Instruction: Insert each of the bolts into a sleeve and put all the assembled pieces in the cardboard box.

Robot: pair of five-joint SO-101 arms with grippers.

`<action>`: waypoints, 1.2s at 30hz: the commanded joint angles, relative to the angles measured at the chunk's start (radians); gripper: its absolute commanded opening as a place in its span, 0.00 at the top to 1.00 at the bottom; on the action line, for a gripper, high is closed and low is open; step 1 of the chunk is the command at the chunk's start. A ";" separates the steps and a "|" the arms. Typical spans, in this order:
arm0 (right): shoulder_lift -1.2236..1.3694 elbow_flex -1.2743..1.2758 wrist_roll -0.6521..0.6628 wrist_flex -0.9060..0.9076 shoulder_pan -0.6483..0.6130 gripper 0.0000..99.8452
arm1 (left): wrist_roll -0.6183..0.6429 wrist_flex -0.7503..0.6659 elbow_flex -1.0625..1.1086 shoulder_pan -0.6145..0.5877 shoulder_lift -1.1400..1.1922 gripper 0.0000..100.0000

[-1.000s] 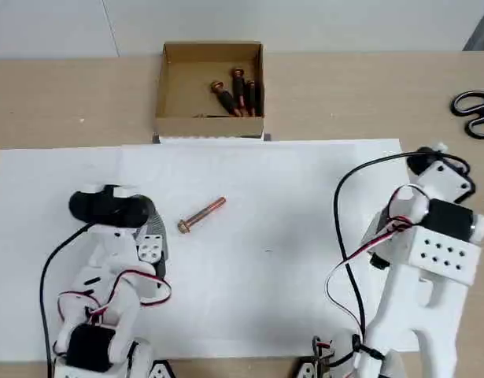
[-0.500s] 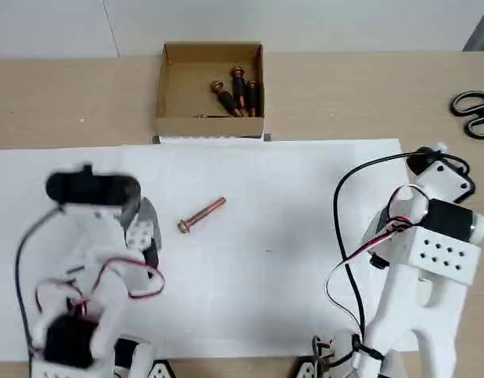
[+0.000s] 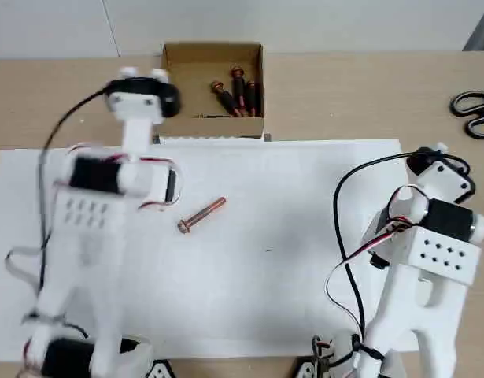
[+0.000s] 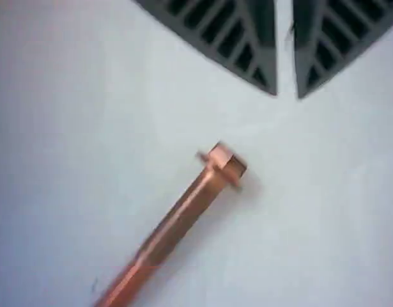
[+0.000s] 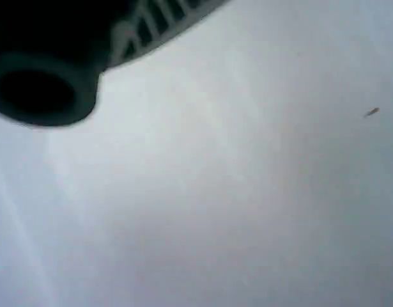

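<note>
A copper-coloured hex-head metal bolt [image 3: 202,214] lies flat on the white paper sheet [image 3: 289,268]. It sits below the open brown cardboard box [image 3: 169,118], which already holds a few dark-sleeved assembled bolts [image 3: 238,93] against its right wall. The left gripper [image 4: 285,88] hangs just beyond the bolt's head. Its dark ribbed fingers [image 4: 247,45] are parted by only a narrow gap and hold nothing, probably lined up to take the bolt. The right gripper [image 5: 81,51] hangs over the sheet's right side, closed on a black tubular sleeve [image 5: 39,96]. The sleeve's bore is exposed, seemingly kept ready to receive the bolt.
</note>
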 commanded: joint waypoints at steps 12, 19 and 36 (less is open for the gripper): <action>-0.031 -0.003 -0.011 -0.007 0.013 1.00 | -0.399 -0.029 -0.054 0.060 0.354 0.98; -0.031 -0.003 -0.011 -0.007 0.015 1.00 | -0.473 -0.034 -0.136 0.080 0.361 0.92; -0.031 -0.003 -0.009 -0.007 0.015 1.00 | -0.608 -0.003 -0.237 0.086 0.568 0.90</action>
